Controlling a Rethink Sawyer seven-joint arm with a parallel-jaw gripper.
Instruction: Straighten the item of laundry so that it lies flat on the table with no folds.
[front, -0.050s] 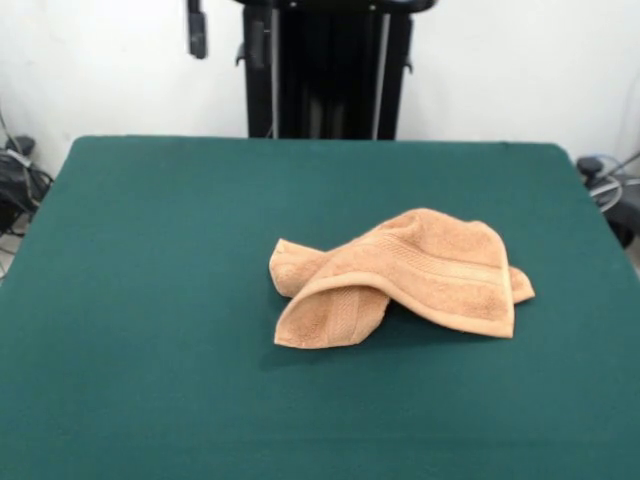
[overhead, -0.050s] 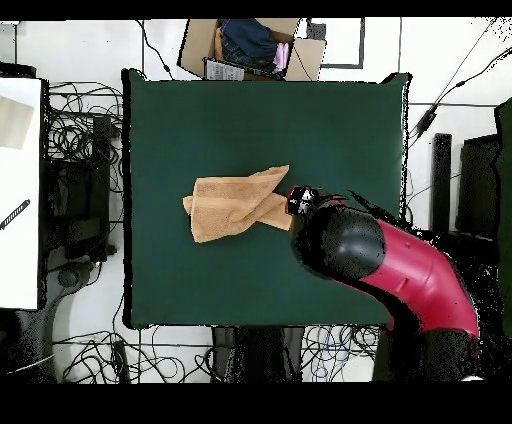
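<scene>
Front view: orange-tan towel (front, -0.050s: 400, 278) lies crumpled right of centre on the green table (front, -0.050s: 150, 300), folded over itself, one ribbed border band running across the top layer, a lower flap tucked under at left. Gripper at the top here. Overhead view: towel left, red and black arm (overhead, -0.050s: 400, 265) right, its gripper (overhead, -0.050s: 300, 199) well above the towel's edge; finger state cannot be told.

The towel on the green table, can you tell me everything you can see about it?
The towel is light orange-tan and looks like soft terry cloth, with ribbed bands near its edges. It lies crumpled, folded over itself, one flap arched up. It rests near the middle of the dark green table. In the overhead view the arm's end sits by one corner; it is well above the towel, not touching it.
</scene>
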